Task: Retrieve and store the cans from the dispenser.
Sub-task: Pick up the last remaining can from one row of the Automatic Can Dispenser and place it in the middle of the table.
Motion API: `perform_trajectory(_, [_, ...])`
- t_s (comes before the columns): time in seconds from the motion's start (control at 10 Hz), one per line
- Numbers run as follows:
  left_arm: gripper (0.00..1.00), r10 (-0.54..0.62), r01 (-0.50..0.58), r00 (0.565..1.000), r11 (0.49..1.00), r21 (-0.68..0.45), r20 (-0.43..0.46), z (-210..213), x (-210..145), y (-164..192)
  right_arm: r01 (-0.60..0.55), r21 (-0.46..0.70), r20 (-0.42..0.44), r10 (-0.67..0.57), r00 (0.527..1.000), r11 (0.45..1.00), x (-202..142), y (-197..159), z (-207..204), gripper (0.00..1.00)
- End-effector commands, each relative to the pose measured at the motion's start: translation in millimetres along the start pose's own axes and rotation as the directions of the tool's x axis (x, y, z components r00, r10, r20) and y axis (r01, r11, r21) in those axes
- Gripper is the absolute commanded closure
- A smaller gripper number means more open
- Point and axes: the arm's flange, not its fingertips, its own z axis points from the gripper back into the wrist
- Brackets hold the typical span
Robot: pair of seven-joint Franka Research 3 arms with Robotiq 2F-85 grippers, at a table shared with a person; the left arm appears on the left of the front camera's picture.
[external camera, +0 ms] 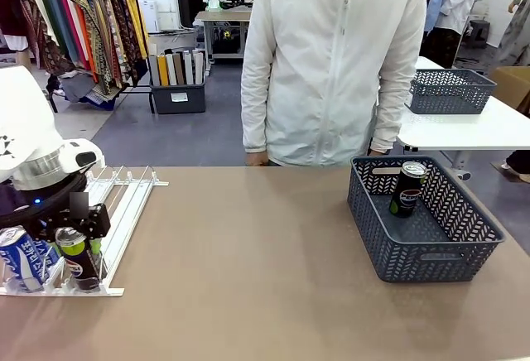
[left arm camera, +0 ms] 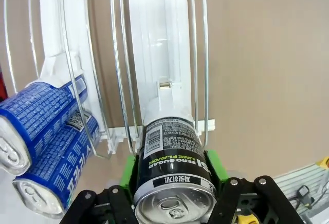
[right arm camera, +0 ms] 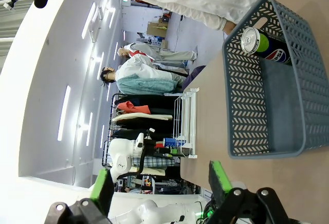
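Front view: at the near left of the counter, the left gripper reaches down into the low end of the white wire dispenser and closes around a black can, with the blue cans lying just beside it in the next lane. Well apart on the right, the dark grey basket already holds a stored can standing upright near its far wall, and a person in a white jacket stands at the far side. Left wrist view: the green pads of the left gripper press on both flanks of the black can, pinching it where it lies at the mouth of its lane between the wire rails of the dispenser; two blue cans are stacked in the neighbouring lane. Right wrist view: the right gripper hangs spread and empty above the counter, looking across at the basket, the stored can and, farther off, the dispenser. The step in hand appears to be the pick-up, with the grasp just made (the can not yet lifted clear). The next move likely calls for drawing the can up and out past the rails without snagging, then carrying it right to the basket.
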Motion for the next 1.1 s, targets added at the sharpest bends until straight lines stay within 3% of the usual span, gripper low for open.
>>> perform_trajectory(0.0, [1.00,-0.029,0.033,0.993,0.999,-0.037,0.111,33,-28,7,-0.004,0.002,-0.006,0.004,1.000,1.000,-2,2,2,0.00])
perform_trajectory(0.1, [1.00,-0.053,0.049,0.992,0.998,0.031,0.111,72,-37,6,-0.004,0.002,-0.006,0.004,1.000,1.000,-2,2,2,0.00])
perform_trajectory(0.5, [1.00,-0.060,0.068,0.960,0.997,-0.022,0.273,173,-62,6,-0.004,0.002,-0.006,0.004,1.000,1.000,-2,2,2,0.00])
perform_trajectory(0.7, [1.00,-0.027,0.058,0.948,0.995,-0.087,0.317,179,-68,16,-0.004,0.002,-0.006,0.004,1.000,1.000,-2,2,2,0.00])
perform_trajectory(0.8, [1.00,-0.040,0.044,0.962,0.999,-0.009,0.272,182,-69,3,-0.004,0.002,-0.006,0.004,1.000,1.000,-2,2,2,0.00])
perform_trajectory(1.0, [1.00,-0.040,0.044,0.962,0.999,-0.009,0.272,182,-69,3,-0.004,0.002,-0.006,0.004,1.000,1.000,-2,2,2,0.00])
